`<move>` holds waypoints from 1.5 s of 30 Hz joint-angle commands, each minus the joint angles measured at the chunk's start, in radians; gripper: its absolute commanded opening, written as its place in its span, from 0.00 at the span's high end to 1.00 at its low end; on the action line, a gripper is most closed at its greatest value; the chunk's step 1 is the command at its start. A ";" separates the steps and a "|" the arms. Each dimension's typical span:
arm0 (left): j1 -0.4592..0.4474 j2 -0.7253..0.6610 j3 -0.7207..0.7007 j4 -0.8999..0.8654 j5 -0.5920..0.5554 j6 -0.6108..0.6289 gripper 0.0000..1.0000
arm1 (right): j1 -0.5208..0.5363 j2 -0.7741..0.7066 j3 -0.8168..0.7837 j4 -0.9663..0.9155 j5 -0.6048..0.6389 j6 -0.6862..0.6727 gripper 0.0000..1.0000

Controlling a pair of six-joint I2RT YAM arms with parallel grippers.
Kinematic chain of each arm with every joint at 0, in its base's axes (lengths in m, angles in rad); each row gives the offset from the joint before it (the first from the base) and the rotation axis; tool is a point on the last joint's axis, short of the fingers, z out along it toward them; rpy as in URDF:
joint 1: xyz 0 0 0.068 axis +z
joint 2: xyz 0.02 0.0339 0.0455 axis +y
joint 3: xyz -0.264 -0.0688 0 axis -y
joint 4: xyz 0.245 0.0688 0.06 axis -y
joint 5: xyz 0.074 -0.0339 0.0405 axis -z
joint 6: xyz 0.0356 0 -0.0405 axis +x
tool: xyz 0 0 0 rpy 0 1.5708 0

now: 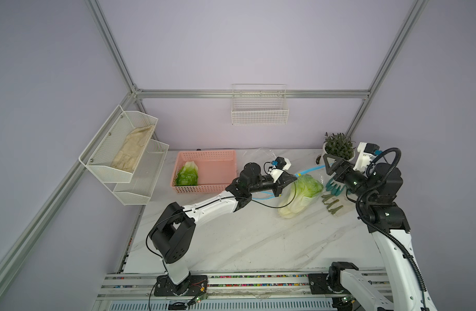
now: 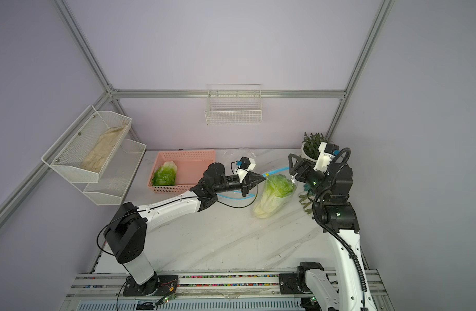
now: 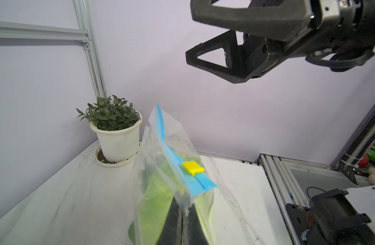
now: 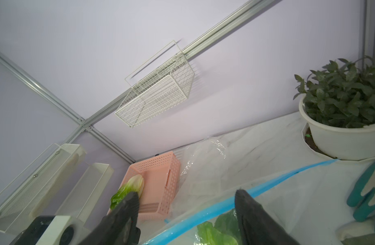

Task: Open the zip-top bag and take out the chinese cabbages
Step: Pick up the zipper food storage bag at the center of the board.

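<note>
On the counter (image 1: 245, 242), the zip-top bag (image 3: 171, 137) near the middle holds chinese cabbages (image 1: 301, 194); another lies in the pink basket (image 1: 204, 153) at the far left corner. The bagged cabbage's small label (image 1: 307, 200) is unreadable. The left gripper (image 3: 182, 209) is clamped on the bag beneath its blue zip (image 3: 161, 125). The right gripper (image 3: 191, 35) hangs above, jaws spread, empty.

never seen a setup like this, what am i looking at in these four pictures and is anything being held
Two robot arms stand at a marble table. Two pictures look down from overhead; the other two come from a camera on each arm's wrist. The left pincer is shut on the edge of a clear zip-top bag with chinese cabbage inside. The right pincer is open, holding nothing. One cabbage lies in the pink basket. A potted plant and gloves sit nearby.
</note>
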 commanded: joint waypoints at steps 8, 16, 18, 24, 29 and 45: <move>0.048 -0.275 -0.210 -0.090 -0.016 -0.028 1.00 | 0.030 -0.026 0.044 0.022 -0.240 -0.289 0.23; 0.134 -0.393 -0.289 -0.147 0.011 -0.066 1.00 | 0.210 0.019 0.071 0.042 -0.258 -0.406 0.22; 0.155 -0.405 -0.302 -0.149 0.026 -0.080 1.00 | 0.314 0.054 0.094 0.000 -0.186 -0.484 0.22; 0.205 -0.445 -0.348 -0.163 0.062 -0.083 1.00 | 0.565 0.171 0.124 -0.052 0.026 -0.731 0.19; 0.256 -0.466 -0.409 -0.119 0.088 -0.119 1.00 | 0.621 0.333 0.209 -0.144 0.088 -0.933 0.18; 0.295 -0.452 -0.443 -0.073 0.117 -0.156 1.00 | 0.673 0.471 0.256 -0.217 0.206 -1.010 0.42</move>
